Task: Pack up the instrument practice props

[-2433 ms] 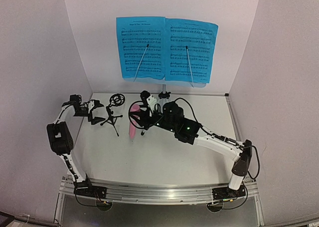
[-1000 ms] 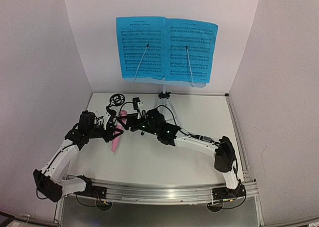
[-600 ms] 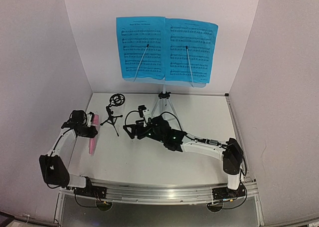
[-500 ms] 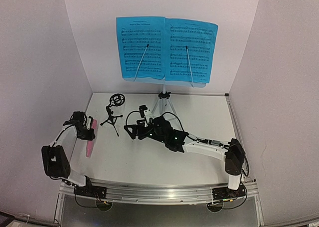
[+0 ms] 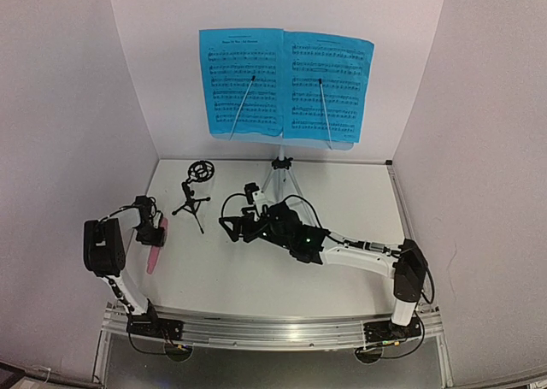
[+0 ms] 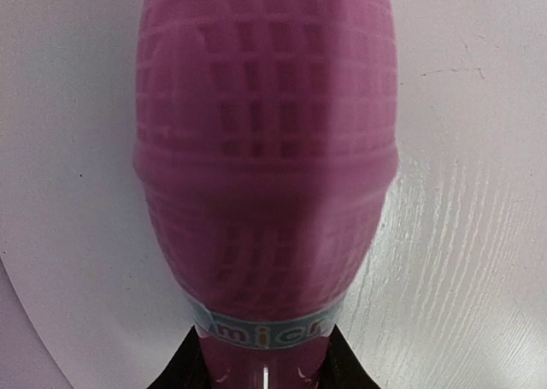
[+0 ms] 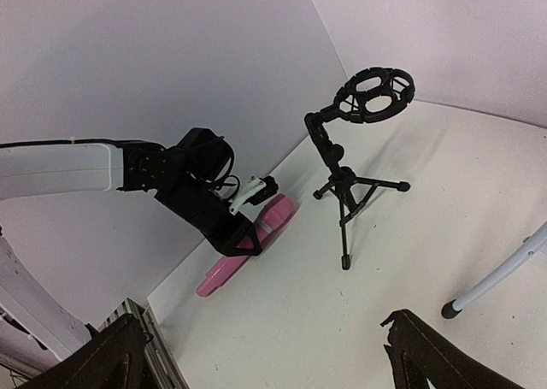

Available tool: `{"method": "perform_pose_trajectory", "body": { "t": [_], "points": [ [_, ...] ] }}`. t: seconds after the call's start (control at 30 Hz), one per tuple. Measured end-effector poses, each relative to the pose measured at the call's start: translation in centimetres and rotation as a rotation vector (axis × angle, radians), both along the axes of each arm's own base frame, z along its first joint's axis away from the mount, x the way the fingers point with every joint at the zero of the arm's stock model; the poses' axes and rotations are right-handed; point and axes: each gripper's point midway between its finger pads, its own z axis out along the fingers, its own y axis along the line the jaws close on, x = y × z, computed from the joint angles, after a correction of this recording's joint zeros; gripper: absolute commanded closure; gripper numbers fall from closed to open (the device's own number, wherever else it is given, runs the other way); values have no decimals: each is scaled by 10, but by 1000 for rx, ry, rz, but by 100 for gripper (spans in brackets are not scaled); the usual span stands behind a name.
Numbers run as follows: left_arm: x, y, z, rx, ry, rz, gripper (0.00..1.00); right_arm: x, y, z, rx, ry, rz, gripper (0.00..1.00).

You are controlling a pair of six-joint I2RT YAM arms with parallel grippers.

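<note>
The pink toy microphone [image 5: 155, 250] lies low along the table's left edge, head toward the back. My left gripper [image 5: 152, 232] is shut on its handle just below the head; in the left wrist view the microphone [image 6: 265, 150] fills the frame, and the black fingers [image 6: 184, 374] flank its neck. The black tripod mic stand [image 5: 195, 192] stands upright and empty behind it, its ring holder [image 7: 373, 92] showing in the right wrist view. My right gripper [image 5: 229, 226] hangs open mid-table, holding nothing. Two blue sheet-music pages [image 5: 244, 81] [image 5: 329, 85] rest on the music stand, whose silver tripod [image 5: 278, 173] stands at the back.
White walls close in the table on the left, back and right; the left wall [image 7: 128, 81] runs right beside the microphone. A metal rail [image 5: 273, 329] runs along the near edge with both arm bases. One silver tripod leg [image 7: 500, 278] reaches toward the right gripper.
The left arm carried the microphone from mid-table to the left edge and lowered it there. The right gripper let go, opened wide and drew back toward the centre.
</note>
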Motion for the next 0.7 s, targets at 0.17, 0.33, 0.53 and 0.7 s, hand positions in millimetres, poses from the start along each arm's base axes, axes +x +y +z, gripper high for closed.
{"method": "perform_pose_trajectory", "body": {
  "t": [0.17, 0.33, 0.53, 0.7],
  "points": [
    [4, 4, 0, 9, -14, 41, 89, 0, -2, 2, -3, -10, -6, 4],
    [6, 5, 0, 10, -22, 65, 56, 0, -2, 3, -7, -17, -4, 4],
    [12, 6, 1, 16, -49, 50, 40, 0, -2, 3, -8, -18, -2, 4],
    [13, 6, 2, 20, -55, 22, 27, -1, -2, 3, -9, -19, 0, 4]
  ]
}}
